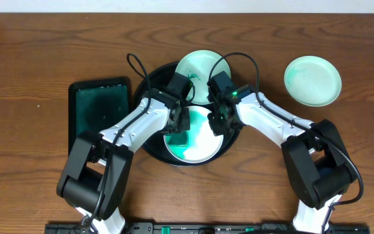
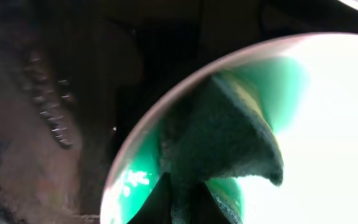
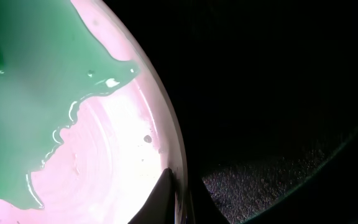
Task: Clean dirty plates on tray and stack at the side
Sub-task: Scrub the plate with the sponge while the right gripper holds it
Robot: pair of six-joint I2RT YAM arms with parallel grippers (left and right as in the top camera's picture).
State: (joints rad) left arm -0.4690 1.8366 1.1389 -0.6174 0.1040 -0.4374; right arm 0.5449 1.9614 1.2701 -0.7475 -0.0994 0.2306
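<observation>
A round black tray [image 1: 149, 148] holds two pale plates. The near plate [image 1: 200, 148] is smeared with green liquid. The far plate [image 1: 197, 65] has small green marks. My left gripper [image 1: 178, 123] is shut on a dark green sponge [image 2: 222, 140] and presses it onto the near plate's left side [image 2: 328, 143]. My right gripper [image 1: 218, 120] is shut on the near plate's right rim [image 3: 178, 158], one finger inside and one outside. A third, faintly green-smeared plate [image 1: 312, 80] lies on the table at the right.
A black rectangular dish [image 1: 99, 107] with green liquid stands left of the tray. The brown wooden table [image 1: 31, 58] surrounds everything. Cables loop above both wrists over the far plate.
</observation>
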